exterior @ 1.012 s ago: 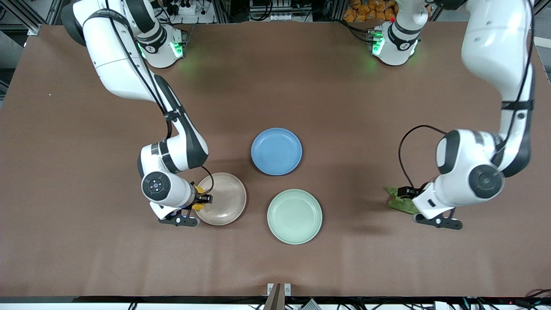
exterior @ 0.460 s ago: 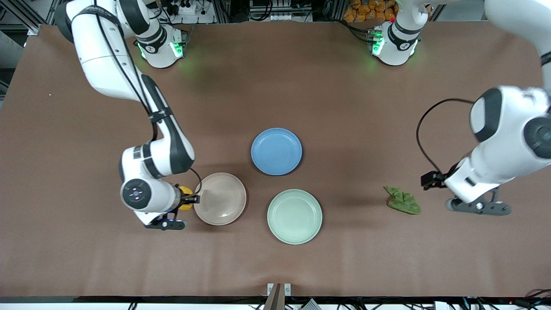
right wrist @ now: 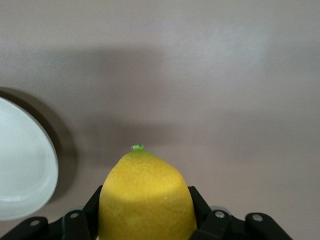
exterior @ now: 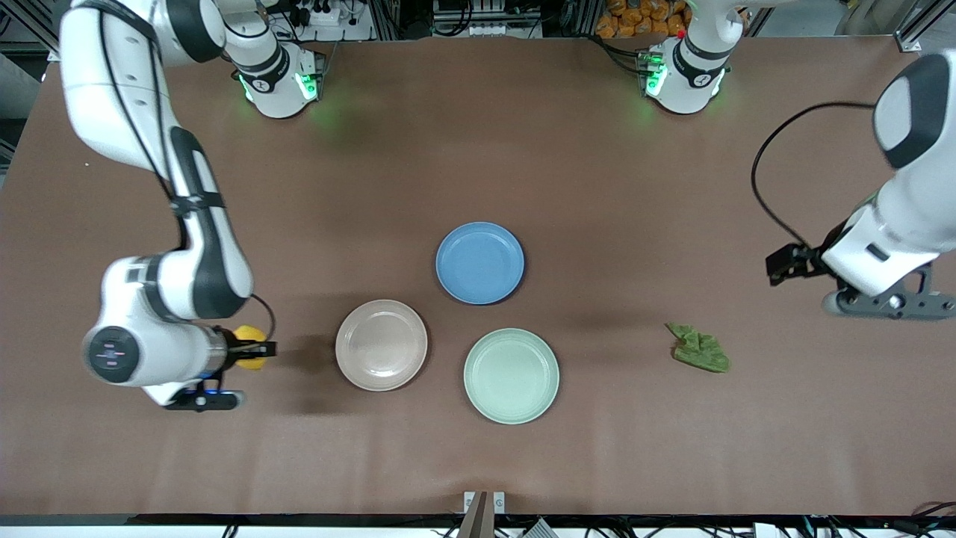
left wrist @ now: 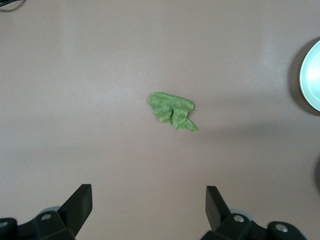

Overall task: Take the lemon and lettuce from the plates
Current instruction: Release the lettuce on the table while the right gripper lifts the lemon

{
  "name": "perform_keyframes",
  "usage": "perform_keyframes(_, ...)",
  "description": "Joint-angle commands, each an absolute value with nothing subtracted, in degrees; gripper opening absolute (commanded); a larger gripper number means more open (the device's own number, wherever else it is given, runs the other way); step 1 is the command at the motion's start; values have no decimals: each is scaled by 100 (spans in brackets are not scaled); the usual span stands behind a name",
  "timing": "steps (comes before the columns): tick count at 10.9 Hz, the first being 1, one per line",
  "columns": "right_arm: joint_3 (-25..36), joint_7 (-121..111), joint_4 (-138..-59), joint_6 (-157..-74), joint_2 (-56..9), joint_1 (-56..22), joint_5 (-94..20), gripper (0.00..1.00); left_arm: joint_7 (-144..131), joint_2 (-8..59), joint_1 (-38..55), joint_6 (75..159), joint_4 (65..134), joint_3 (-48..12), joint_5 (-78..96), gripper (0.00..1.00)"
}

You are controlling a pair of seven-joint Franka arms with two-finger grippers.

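right gripper (exterior: 250, 356) – clamps lemon (exterior: 249, 356) | green tip points away from gripper

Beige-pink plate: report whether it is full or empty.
Empty. The beige-pink plate shows only a bare inside; the lemon is in the right hand, over the table.

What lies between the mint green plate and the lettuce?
Only bare table between the mint green plate and the lettuce, as the front view shows.

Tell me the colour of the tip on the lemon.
Green, a tiny tip on the yellow lemon; the right wrist view shows it best.
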State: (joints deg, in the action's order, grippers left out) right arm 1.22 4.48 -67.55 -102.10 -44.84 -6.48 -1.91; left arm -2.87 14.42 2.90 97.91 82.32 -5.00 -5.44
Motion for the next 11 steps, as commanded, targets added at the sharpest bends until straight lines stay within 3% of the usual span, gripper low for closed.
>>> perform_keyframes(1, 44, -419, -7433, -10055, -3676, -160, -193, 35, -369, 976, 185, 9440, 8411, -527, -431, 100)
perform_keyframes(6, 70, -1274, -8489, -10221, -2927, 307, -150, 35, -308, 432, -211, 9307, 8875, -554, 255, 100)
perform_keyframes(11, 62, -1318, -9771, -11642, -2742, 431, -149, 35, -299, 105, -211, 9474, 9176, -554, 176, 100)
